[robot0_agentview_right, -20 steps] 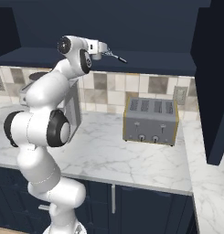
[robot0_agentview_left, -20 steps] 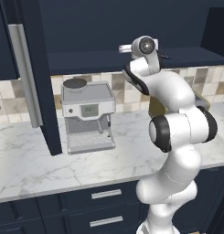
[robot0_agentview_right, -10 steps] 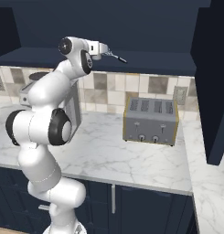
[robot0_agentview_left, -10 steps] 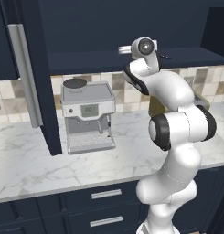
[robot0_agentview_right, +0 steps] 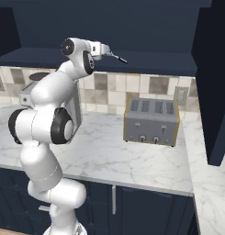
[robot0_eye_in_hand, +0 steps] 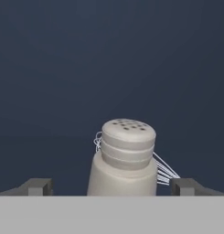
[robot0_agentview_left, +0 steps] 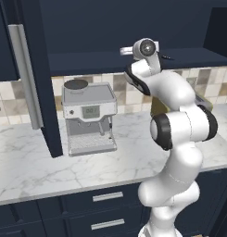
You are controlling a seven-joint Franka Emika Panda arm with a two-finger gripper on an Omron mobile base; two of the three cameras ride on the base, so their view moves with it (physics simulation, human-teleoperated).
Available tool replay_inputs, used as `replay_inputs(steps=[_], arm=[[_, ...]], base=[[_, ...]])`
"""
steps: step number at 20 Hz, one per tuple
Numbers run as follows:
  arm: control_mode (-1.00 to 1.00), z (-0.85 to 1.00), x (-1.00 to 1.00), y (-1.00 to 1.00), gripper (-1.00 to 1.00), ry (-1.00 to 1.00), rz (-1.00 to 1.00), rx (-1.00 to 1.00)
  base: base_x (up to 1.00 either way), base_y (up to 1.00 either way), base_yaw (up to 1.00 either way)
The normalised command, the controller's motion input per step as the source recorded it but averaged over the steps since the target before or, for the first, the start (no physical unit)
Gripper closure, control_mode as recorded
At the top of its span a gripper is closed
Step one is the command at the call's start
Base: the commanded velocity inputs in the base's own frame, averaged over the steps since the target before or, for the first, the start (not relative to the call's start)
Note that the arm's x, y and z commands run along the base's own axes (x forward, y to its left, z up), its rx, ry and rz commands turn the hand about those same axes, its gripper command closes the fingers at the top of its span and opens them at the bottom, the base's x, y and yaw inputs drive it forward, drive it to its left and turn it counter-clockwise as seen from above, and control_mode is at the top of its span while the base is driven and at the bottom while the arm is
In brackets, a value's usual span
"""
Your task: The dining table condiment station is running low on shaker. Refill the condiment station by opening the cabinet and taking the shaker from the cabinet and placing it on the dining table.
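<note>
Presently: shaker (robot0_eye_in_hand: 124, 160), pale grey-beige, standing upright with its long axis vertical and perforated cap uppermost, inside the open cabinet (robot0_agentview_left: 110, 32) on its bottom shelf. Position relative to gripper (robot0_eye_in_hand: 112, 186): directly ahead along the reach, centred between the two fingertips (robot0_eye_in_hand: 38, 186), which stand spread wide on either side and clear of its body. Thin wire utensil (robot0_eye_in_hand: 163, 171) just behind the shaker. Brands, labels, writing: none legible.
</note>
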Motion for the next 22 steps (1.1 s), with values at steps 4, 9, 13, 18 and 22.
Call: replay_inputs(steps=[4, 9, 13, 18, 22], arm=[[-1.00, 0.00, 0.11, -0.06, -1.00, 0.00, 0.00, 0.01], [-1.00, -0.01, 0.05, 0.00, 1.00, 0.00, 0.00, 0.00], [-1.00, 0.00, 0.06, 0.00, 1.00, 0.01, 0.00, 0.00], [-1.00, 0.00, 0.01, 0.01, 1.00, 0.01, 0.00, 0.00], [-1.00, 0.00, 0.00, 0.00, 1.00, 0.00, 0.00, 0.00]], base=[[0.00, 0.00, 0.00], [0.00, 0.00, 0.00], [0.00, 0.00, 0.00], [0.00, 0.00, 0.00], [0.00, 0.00, 0.00]])
